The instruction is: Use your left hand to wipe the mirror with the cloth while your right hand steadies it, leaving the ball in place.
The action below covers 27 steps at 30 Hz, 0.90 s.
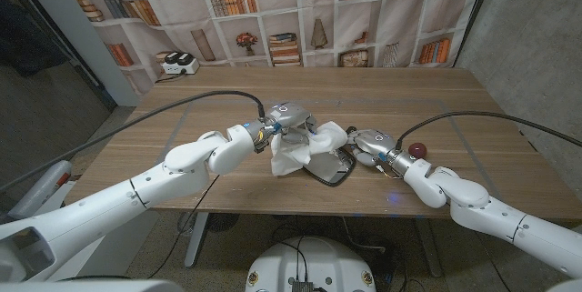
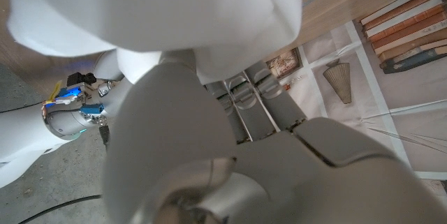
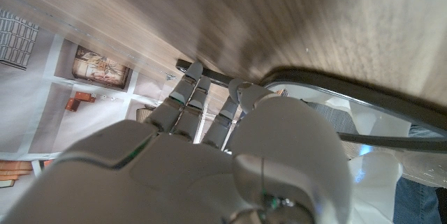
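Observation:
A dark-rimmed mirror [image 1: 331, 171] is held up by my right hand over the wooden table [image 1: 182, 119] near its front edge. A white cloth [image 1: 305, 146] is bunched over the mirror's left part, and my left hand [image 1: 287, 117] grips it from the side. In the left wrist view the cloth [image 2: 154, 8] bulges past the fingers [image 2: 241, 105] of that hand. My right hand [image 1: 368, 141] sits at the mirror's right edge. The right wrist view shows its fingers [image 3: 187, 102] touching the mirror's dark rim [image 3: 328, 83]. A small dark red ball [image 1: 417, 150] rests on the table just right of the right hand.
Black cables [image 1: 182, 105] run across the table to both wrists. A printed bookshelf backdrop [image 1: 273, 10] hangs behind the table, with a white object [image 1: 178, 64] at its far left edge. My right arm [image 2: 66, 112] shows beyond the cloth in the left wrist view.

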Motion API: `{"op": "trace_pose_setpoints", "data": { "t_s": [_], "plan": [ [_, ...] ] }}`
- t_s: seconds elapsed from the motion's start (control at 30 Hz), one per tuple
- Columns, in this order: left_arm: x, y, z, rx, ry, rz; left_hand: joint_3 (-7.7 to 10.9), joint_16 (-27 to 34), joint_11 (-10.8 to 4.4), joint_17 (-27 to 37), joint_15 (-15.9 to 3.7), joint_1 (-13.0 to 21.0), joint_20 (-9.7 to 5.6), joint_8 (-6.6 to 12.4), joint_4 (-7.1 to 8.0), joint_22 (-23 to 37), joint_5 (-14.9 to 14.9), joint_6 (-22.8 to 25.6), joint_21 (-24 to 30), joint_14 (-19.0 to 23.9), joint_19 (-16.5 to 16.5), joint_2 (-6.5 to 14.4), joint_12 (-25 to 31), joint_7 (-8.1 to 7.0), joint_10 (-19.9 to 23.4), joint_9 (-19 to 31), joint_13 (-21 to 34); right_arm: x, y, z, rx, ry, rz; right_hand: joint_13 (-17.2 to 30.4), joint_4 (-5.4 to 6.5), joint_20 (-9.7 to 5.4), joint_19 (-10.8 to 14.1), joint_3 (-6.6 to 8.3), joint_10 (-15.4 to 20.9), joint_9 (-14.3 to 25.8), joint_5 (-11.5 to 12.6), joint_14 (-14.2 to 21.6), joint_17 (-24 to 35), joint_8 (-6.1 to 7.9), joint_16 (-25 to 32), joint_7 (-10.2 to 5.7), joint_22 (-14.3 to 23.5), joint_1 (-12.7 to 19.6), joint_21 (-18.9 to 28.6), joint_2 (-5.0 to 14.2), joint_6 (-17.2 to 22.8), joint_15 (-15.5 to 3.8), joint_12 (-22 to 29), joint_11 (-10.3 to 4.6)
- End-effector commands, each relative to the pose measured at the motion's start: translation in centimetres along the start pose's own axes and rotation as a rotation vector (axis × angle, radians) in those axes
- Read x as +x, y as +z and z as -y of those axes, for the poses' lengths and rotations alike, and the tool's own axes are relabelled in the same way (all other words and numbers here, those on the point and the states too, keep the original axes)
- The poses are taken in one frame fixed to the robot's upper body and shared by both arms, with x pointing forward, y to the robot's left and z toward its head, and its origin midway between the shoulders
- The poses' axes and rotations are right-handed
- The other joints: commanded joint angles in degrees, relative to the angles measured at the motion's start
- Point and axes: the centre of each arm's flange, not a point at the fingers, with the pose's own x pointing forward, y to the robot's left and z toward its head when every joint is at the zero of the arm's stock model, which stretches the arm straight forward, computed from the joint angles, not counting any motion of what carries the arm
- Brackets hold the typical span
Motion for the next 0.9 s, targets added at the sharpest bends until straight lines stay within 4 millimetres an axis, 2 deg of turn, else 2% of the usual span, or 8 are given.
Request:
{"op": "trace_pose_setpoints", "data": {
  "t_s": [0.03, 0.13, 0.23, 0.33, 0.43, 0.5, 0.9],
  "plan": [
    [4.1, 1.3, 3.0, 0.022, -0.039, 0.043, 2.10, 2.2, -2.59, 3.4, -1.18, 0.0, -1.65, 0.33, 2.48, 5.6, 0.2, 0.8, 5.3, 3.2, -0.2, 0.8, -0.5, -0.24, 3.1, -0.3, 0.1, -0.5, 0.5, 0.3, 0.005, -0.011, 0.008, 0.4, 0.03, -9.47, 0.2, 0.59, 3.0, 1.2, -0.2, 0.7, 0.2, 0.39, 0.0, 0.54, 0.1, -0.4, 0.4, 0.07, 3.7, -9.44, 0.1, 0.24],
    [5.1, 2.1, 4.0, 0.028, -0.061, 0.068, 1.81, 2.9, -2.72, 5.7, -1.13, 0.0, -1.76, 0.47, 2.45, 10.2, 0.2, 0.9, 9.1, 2.6, -1.7, 0.3, -1.0, -0.18, 3.3, -0.7, 0.0, -0.6, 0.5, 0.4, 0.007, -0.014, 0.008, 0.4, -0.11, -9.48, 0.3, 0.73, 3.0, 1.2, -0.2, 0.8, 0.2, 0.33, -0.1, 0.53, 0.1, -0.4, 0.4, 0.06, 3.8, -9.39, 0.0, 0.28],
    [5.9, 3.0, 5.0, 0.056, -0.088, 0.088, 1.58, 2.6, -2.65, 6.9, -1.12, -0.1, -1.20, 0.59, 2.49, 12.7, 0.2, 0.9, 10.9, 1.0, -4.4, -0.1, -1.2, -0.39, 3.4, -0.9, 0.1, -0.7, 0.6, 0.4, 0.007, -0.017, 0.007, 0.3, -0.16, -9.45, 0.3, 0.86, 3.0, 1.2, -0.2, 0.7, 0.2, 0.24, -0.1, 0.54, 0.1, -0.5, 0.5, 0.11, 3.8, -9.37, -0.1, 0.30],
    [6.2, 3.7, 5.9, 0.101, -0.107, 0.098, 1.44, 5.5, -2.63, 10.5, -0.92, 0.0, -2.19, 0.48, 2.57, 17.8, 0.3, 1.3, 16.2, 3.7, -4.4, 0.1, -1.5, -0.37, 3.9, -2.0, 0.1, -0.8, 0.6, 0.5, 0.009, -0.021, 0.006, 0.3, -0.28, -9.46, 0.3, 0.93, 3.1, 1.2, -0.2, 0.7, 0.2, 0.19, -0.2, 0.54, 0.1, -0.5, 0.5, 0.11, 3.7, -9.32, -0.2, 0.31],
    [6.3, 4.1, 6.5, 0.125, -0.129, 0.101, 0.75, 9.0, -2.88, 15.7, -0.69, -0.1, -2.81, 0.74, 2.40, 24.6, 0.2, 1.7, 22.0, 4.2, -6.3, -0.5, -1.8, -0.61, 4.3, -2.4, 0.2, -0.9, 0.6, 0.5, 0.006, -0.021, 0.005, 0.3, -0.34, -9.42, 0.2, 1.03, 3.1, 1.2, -0.2, 0.7, 0.2, 0.13, -0.2, 0.55, 0.1, -0.5, 0.6, 0.11, 3.7, -9.35, -0.3, 0.30],
    [6.3, 4.2, 6.8, 0.140, -0.144, 0.099, 0.35, 10.9, -3.08, 18.2, -0.72, -0.1, -3.11, 0.78, 2.26, 26.4, 0.2, 2.1, 23.8, 4.6, -6.4, -0.9, -1.8, -0.84, 4.5, -2.7, 0.2, -1.0, 0.6, 0.5, 0.003, -0.021, 0.002, 0.3, -0.37, -9.46, 0.2, 1.10, 3.0, 1.2, -0.2, 0.6, 0.3, 0.10, -0.2, 0.55, 0.1, -0.5, 0.6, 0.13, 3.7, -9.33, -0.4, 0.29],
    [6.0, 5.3, 8.0, 0.126, -0.152, 0.096, 0.10, 12.5, -3.11, 21.7, -0.83, -0.1, -3.24, 0.58, 2.42, 26.7, 0.3, 3.0, 25.6, 3.5, -7.2, -0.8, -2.3, -1.02, 4.6, -3.9, -0.4, -1.2, 0.4, 0.7, -0.002, -0.028, -0.013, 0.3, -0.65, -9.47, 0.2, 1.27, 2.8, 1.2, -0.2, 0.5, 0.4, -0.08, -0.2, 0.57, 0.1, -0.6, 0.8, 0.21, 3.6, -9.26, -0.7, 0.29]
  ]
}}
